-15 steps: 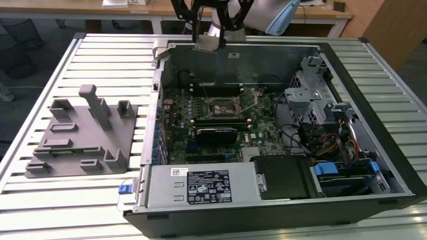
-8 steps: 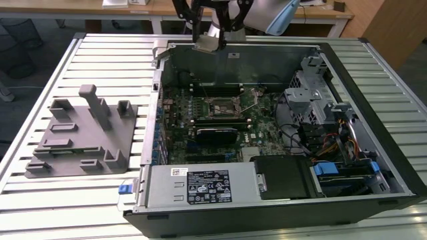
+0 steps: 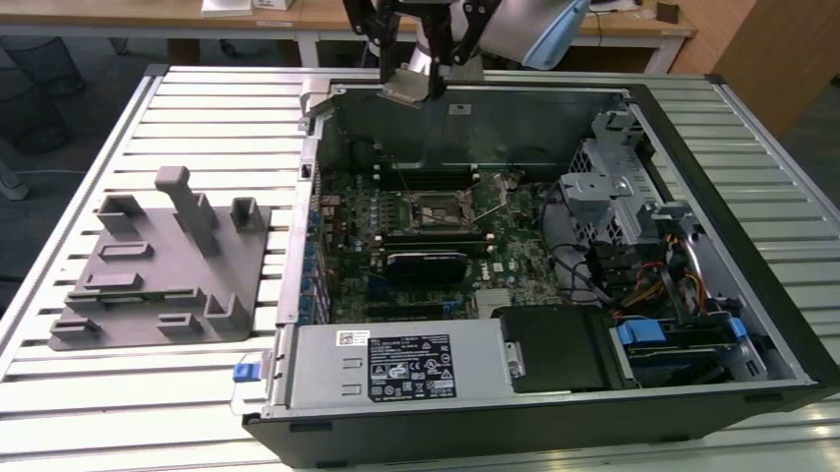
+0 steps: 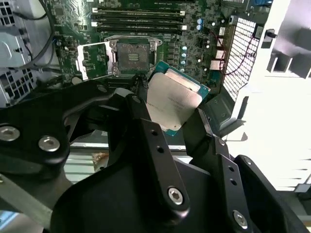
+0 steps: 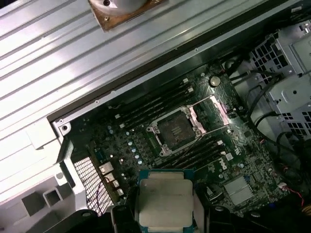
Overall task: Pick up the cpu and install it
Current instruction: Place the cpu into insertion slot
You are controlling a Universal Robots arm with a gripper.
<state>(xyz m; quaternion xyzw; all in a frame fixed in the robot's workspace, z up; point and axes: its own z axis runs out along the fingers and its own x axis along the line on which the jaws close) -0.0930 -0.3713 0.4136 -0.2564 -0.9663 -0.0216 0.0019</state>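
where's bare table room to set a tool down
Bare slatted metal table lies in front of and behind the grey plastic holder block, plus a strip at the exterior view's right of the open black computer case. Inside the case is crowded; above it the gripper holds the silver-grey square cpu.

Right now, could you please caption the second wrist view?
Claw grips the cpu; beyond it, the socket lies open and empty.

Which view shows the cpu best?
Second wrist view: the cpu shows its metal top and teal border plainly. First wrist view shows the top too, with less border. Exterior view: just a small pale slab.
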